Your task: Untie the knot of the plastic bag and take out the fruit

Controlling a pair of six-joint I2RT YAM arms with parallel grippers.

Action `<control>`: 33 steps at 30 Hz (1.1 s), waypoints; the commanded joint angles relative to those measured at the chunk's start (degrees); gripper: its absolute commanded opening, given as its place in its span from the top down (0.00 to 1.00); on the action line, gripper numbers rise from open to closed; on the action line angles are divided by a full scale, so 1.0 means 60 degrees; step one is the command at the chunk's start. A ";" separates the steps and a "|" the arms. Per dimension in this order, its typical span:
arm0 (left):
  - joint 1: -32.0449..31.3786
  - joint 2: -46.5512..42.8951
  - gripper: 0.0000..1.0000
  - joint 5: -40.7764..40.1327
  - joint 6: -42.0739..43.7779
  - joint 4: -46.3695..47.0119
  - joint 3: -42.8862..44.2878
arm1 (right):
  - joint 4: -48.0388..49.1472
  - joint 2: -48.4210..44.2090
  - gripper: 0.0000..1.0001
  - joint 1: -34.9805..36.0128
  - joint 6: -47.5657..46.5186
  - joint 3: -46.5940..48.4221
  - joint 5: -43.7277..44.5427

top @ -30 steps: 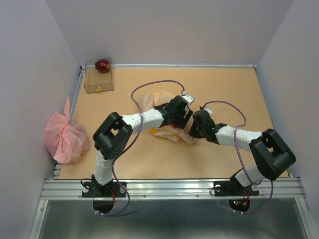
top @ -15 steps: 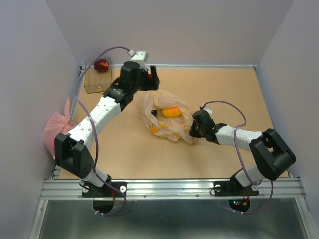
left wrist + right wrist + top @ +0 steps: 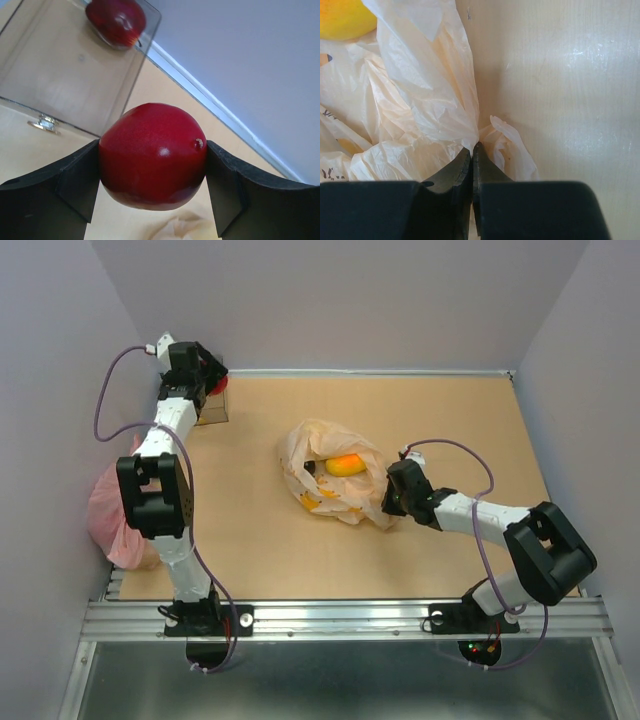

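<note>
Top external, orange fruit [image 3: 345, 464] inside plastic bag [image 3: 300, 445]

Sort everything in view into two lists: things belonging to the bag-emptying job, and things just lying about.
Job: plastic bag, pinched by the right gripper; orange-yellow fruit inside it; red fruit in the left gripper; second red fruit in the clear box.
Lying about: pink bag.

table [image 3: 480, 430] | plastic bag [image 3: 360, 498] centre | clear box [image 3: 212, 410] far-left corner
</note>
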 commanded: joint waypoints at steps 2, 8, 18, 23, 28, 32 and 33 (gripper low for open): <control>0.0532 0.1221 0.45 -0.0138 -0.1058 0.0739 0.1364 | 0.0080 -0.0338 0.93 -0.0023 -0.0544 0.0387 0.0112; 0.0812 0.2906 0.32 -0.0226 -0.1162 0.0637 0.3063 | -0.0008 -0.0338 0.93 -0.0023 -0.0793 0.0446 0.0243; 0.1031 0.3876 0.01 -0.0211 -0.1235 0.0285 0.4034 | -0.0140 -0.0177 0.92 -0.0023 -0.0998 0.0622 0.0536; 0.1002 0.3539 0.01 -0.0109 -0.1030 0.0270 0.3742 | -0.0155 -0.0089 0.92 -0.0023 -0.1013 0.0753 0.0492; 0.0740 0.2531 0.01 0.0111 -0.0270 0.0241 0.2791 | -0.0155 -0.0104 0.92 -0.0023 -0.1057 0.0827 0.0565; 0.0066 0.1329 0.03 -0.0035 0.0960 0.0124 0.1371 | -0.0140 -0.0118 0.92 -0.0023 -0.1072 0.0900 0.0522; -0.0066 0.0761 0.03 -0.0036 0.1194 0.0109 0.1093 | -0.0155 -0.0133 0.92 -0.0023 -0.1072 0.0915 0.0536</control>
